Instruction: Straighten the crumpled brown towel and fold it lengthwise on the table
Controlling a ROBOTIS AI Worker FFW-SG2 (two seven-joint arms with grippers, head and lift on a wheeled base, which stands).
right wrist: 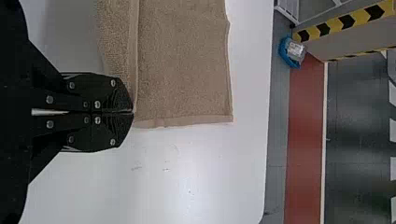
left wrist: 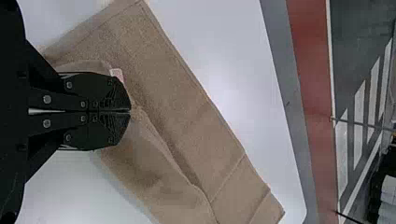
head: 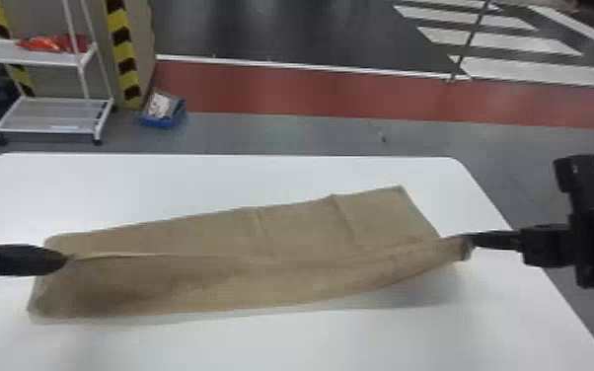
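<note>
From the head view, I see the brown towel stretched across the counter, its long axis running from the robot's left to its right. The left fingers are at one end, the right fingers at the other; each arm is nearer its own end. Between them runs a raised long edge, nearer the robot than the flat far edge. The fold, I'd judge, wants that raised edge carried away from the robot, both arms together, to meet the far one.

In the left wrist view, the left fingers are clenched on the towel's edge, the cloth sagging in a loose curve beside a flatter layer.

In the right wrist view, the right fingers pinch the edge near the towel's short end.

I count one towel, one counter and two pairs of fingers.
</note>
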